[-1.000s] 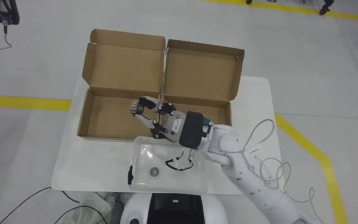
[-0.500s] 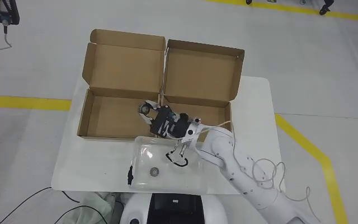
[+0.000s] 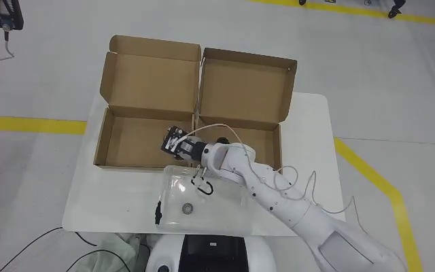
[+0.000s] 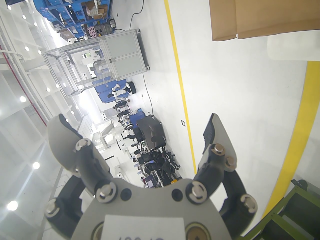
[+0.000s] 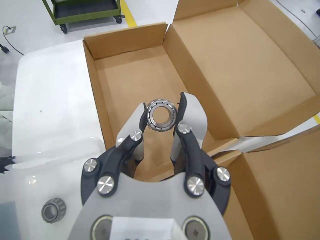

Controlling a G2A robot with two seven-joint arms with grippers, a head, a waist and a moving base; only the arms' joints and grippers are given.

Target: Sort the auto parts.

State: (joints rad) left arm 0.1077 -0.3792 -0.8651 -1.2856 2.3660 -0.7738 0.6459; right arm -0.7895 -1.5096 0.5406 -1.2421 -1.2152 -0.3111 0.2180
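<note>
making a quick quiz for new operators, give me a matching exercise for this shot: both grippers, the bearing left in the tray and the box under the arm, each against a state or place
Things
1. right gripper
2. left gripper
3. loose bearing
4. cardboard box

States or places
a. lying in the clear tray
b. open, holding nothing
c. shut on the held bearing
d. brown, lid folded back, beneath the right gripper

Pairs: 1-c, 2-b, 3-a, 4-d

The white tabletop [image 3: 306, 136] carries an open cardboard box [image 3: 132, 141] touching a second open box [image 3: 264, 140], with a clear plastic tray [image 3: 175, 185] just beside both.
</note>
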